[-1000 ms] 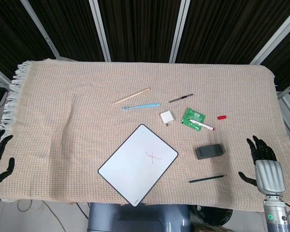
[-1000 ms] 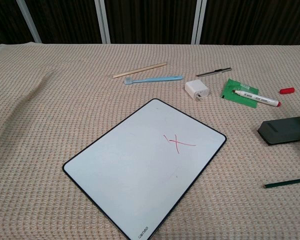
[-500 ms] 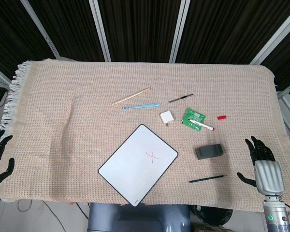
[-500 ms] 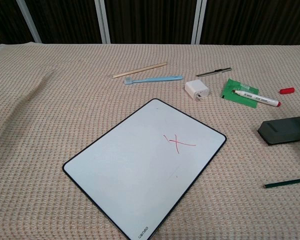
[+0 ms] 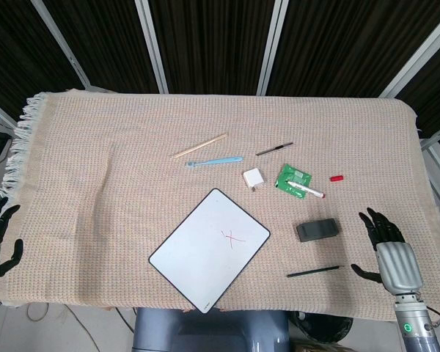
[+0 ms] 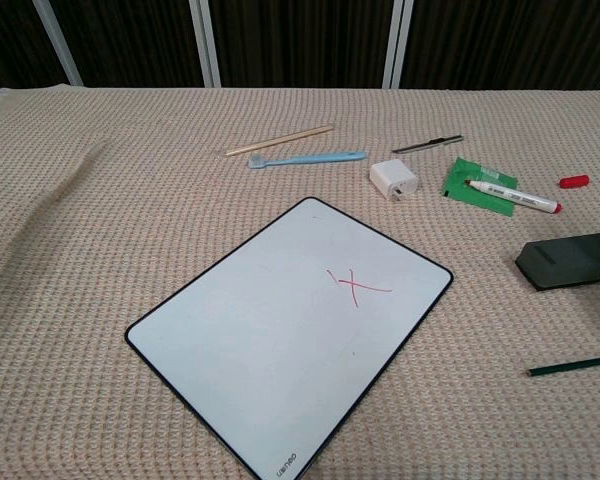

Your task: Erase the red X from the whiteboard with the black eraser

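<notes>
Since the black eraser (image 5: 317,229) lies just left of my right hand (image 5: 388,257), its fingers spread empty, ready to reach.

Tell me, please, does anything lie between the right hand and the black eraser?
Nothing visible does. The right hand is open at the table's near right edge, and only bare cloth separates it from the black eraser. The dark pencil lies nearer the edge, below that line.

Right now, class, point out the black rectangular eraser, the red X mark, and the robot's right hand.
black rectangular eraser (image 5: 317,229): head view, middle of its top face.
red X mark (image 6: 354,284): chest view, where its strokes cross.
right hand (image 5: 391,258): head view, back of the hand.
</notes>
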`<state>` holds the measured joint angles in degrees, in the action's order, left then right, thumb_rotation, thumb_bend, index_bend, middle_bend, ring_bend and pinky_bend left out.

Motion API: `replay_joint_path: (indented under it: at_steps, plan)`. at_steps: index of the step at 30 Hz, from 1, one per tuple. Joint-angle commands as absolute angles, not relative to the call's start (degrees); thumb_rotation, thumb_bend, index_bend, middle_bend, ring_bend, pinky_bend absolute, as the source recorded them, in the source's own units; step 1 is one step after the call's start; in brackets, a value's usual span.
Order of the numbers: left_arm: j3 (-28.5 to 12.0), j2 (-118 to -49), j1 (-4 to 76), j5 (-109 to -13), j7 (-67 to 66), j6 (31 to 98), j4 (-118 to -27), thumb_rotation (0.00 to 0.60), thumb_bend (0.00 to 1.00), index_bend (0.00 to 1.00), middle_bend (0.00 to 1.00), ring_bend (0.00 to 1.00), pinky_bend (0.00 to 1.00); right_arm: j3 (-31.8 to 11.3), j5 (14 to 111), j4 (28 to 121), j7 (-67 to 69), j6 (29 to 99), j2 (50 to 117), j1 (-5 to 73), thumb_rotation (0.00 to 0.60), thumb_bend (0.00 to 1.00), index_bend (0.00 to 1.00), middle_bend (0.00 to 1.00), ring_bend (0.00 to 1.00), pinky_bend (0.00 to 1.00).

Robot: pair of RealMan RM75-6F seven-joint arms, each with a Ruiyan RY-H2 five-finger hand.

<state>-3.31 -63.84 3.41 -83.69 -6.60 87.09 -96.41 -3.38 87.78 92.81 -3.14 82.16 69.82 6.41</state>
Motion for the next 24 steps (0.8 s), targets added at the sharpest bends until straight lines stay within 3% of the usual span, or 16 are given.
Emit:
replay_joint_path:
  at_steps: [1, 14, 24]
  plan:
    - [-3.26, -63.91, 3.47, -83.61, -6.79, 86.91, -96.39, 0.600, 0.48, 0.12, 0.01, 0.00, 0.00, -3.75, 89.59, 91.34, -1.17, 78.34, 68.38, 9.81, 0.600, 0.07, 0.00, 0.11, 0.06, 0.15]
    - [-3.64, -64.30, 3.51, -83.13, -7.18, 87.07, -96.12, 0.600, 0.48, 0.12, 0.01, 0.00, 0.00, -5.75, 86.99, 87.99, 5.31, 55.87, 66.05, 24.53, 0.600, 0.15, 0.02, 0.14, 0.12, 0.17]
    - [-3.85, -64.43, 3.56, -82.53, -7.43, 86.88, -96.28, 0.600, 0.48, 0.12, 0.01, 0.00, 0.00, -6.86, 82.97, 84.34, 0.52, 49.67, 70.79, 30.08, 0.600, 0.21, 0.18, 0.25, 0.20, 0.24]
